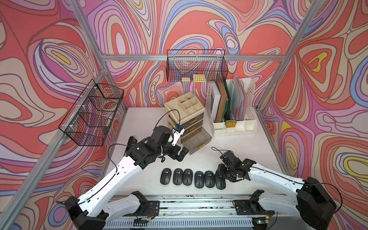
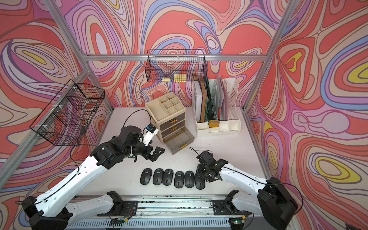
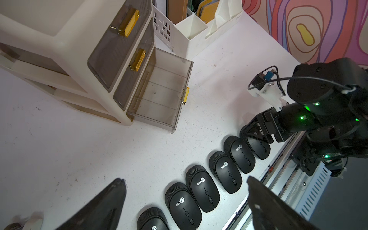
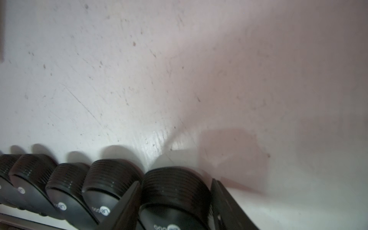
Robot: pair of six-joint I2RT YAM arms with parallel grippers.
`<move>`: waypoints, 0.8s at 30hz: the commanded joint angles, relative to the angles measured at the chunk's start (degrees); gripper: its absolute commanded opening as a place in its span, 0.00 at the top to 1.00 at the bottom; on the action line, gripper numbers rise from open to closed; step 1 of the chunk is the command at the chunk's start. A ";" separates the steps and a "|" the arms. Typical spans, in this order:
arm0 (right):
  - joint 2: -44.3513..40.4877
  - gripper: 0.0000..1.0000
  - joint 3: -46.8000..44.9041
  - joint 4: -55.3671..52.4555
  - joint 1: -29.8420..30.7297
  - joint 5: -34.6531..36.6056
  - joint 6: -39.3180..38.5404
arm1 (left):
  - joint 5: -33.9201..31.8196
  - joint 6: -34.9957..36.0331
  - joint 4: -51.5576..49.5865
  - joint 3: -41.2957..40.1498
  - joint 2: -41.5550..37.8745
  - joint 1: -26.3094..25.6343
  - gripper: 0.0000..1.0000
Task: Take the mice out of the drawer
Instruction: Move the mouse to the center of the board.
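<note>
Six mice (image 1: 188, 176) lay rowed on the counter (image 1: 249, 151), outside the pulled-out drawer (image 1: 196, 139). The right end effector (image 4: 175, 185) gripped the rightmost mouse (image 1: 220, 184); the left end effector (image 1: 183, 155) gaped wide near the drawer.

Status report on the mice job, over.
Left gripper open beside drawer. Right gripper closed on end mouse, resting on table. Drawer empty, six mice out. Path clear.

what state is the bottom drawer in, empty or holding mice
Empty and open: the drawer floor is bare; six mice lie in a row on the table.
</note>
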 commanded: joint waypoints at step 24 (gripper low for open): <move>1.85 0.24 6.99 1.32 6.12 9.97 -1.89 | -0.03 -0.76 0.03 -0.45 -0.98 3.10 0.01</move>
